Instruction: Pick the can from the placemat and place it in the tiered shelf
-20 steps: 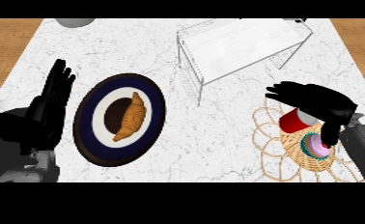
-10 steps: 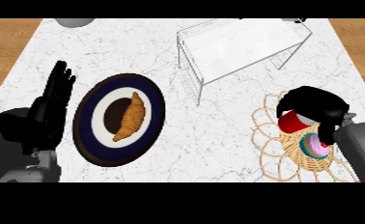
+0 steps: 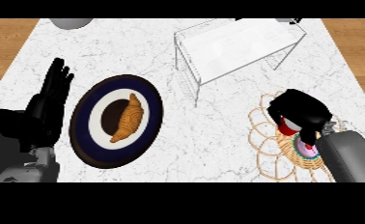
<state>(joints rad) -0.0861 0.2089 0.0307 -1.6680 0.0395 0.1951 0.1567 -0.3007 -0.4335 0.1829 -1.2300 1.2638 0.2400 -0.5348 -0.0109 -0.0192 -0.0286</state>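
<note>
A red can (image 3: 287, 127) stands on the woven wicker placemat (image 3: 267, 148) at the right; only a sliver of its red side and pale top shows. My right hand (image 3: 302, 112) sits over it with fingers curled round it. The white wire tiered shelf (image 3: 235, 49) stands at the back right, apart from the hand. My left hand (image 3: 49, 100) rests open at the left edge, fingers pointing up.
A dark blue plate (image 3: 147, 103) with a croissant (image 3: 127, 119) lies left of centre, beside the left hand. A grey round object (image 3: 70, 23) sits at the back left corner. Wooden floor shows beyond the counter's side edges.
My right hand has drawn in over the can and its fingers have curled round it, hiding most of the red body. The left hand has stayed still.
</note>
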